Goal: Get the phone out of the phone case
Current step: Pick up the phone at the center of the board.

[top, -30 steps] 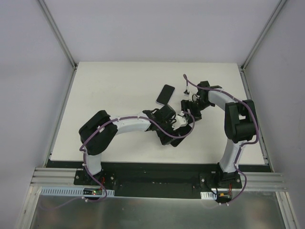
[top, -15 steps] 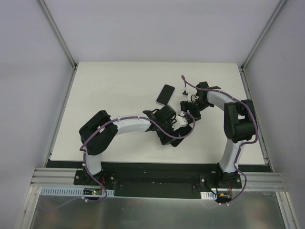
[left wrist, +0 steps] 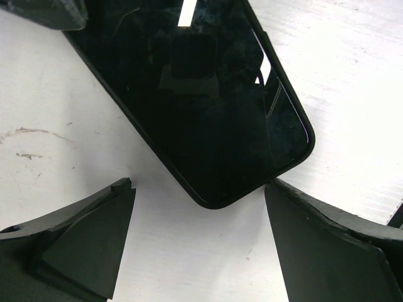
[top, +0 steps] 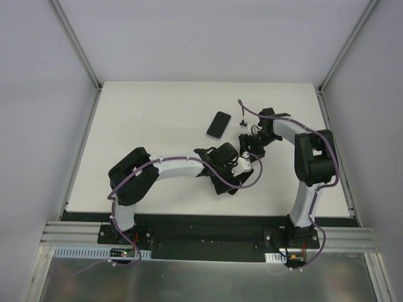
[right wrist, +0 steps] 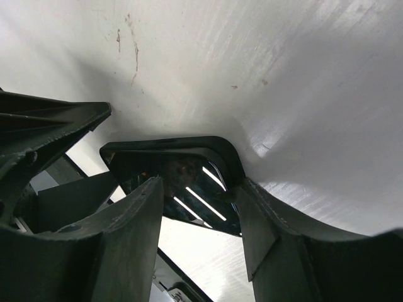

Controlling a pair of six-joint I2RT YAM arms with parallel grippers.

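Two sets flanked the glossy black cased phone [left wrist: 195, 94]: your left fingers [left wrist: 82, 245] wide, your right fingers [right wrist: 107, 251] straddling a corner, grip unclear; you needed squarer seating.

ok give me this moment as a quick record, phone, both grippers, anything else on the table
phone: flat on the table, glossy face up, dark case rim around it
left gripper: open, fingers either side of the phone's near end
right gripper: fingers flank one phone corner; grip unclear
other item: dark slab lying apart, untouched
task: phone looks not yet out of the case
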